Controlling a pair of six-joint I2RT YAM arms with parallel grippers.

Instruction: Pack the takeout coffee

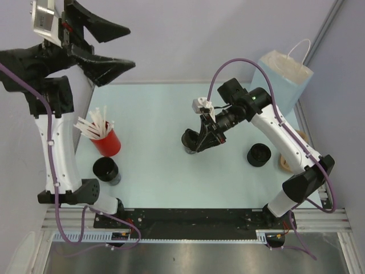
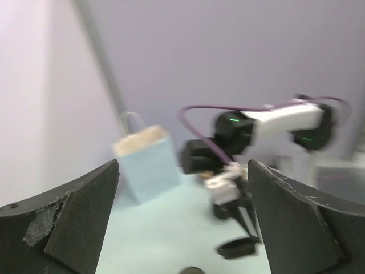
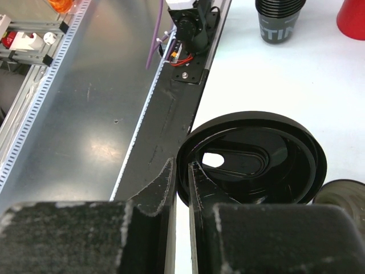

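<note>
Right gripper [image 3: 179, 171] pinches the rim of the round black plastic sip lid [image 3: 256, 157]. Its fingers are nearly pressed together on the thin edge, at the lid's 8 o'clock in the wrist view. Short black disposable cup [image 3: 342, 193] shows only a slice of rim at the lid's 4 o'clock, just beside it and apparently below. Lid looks not yet seated, so the takeout coffee is in two parts, mid-table, with the right arm nearer. Lid is glossy and ridged, sip hole near the fingers. Left gripper [image 1: 128, 47] is spread wide, holds nothing, raised at 10 o'clock, well apart. Pale-blue paper bag [image 1: 288, 74] stands upright at 1 o'clock from the cup, at the far right corner. Next move likely needs the lid centred over the rim before pressing.
</note>
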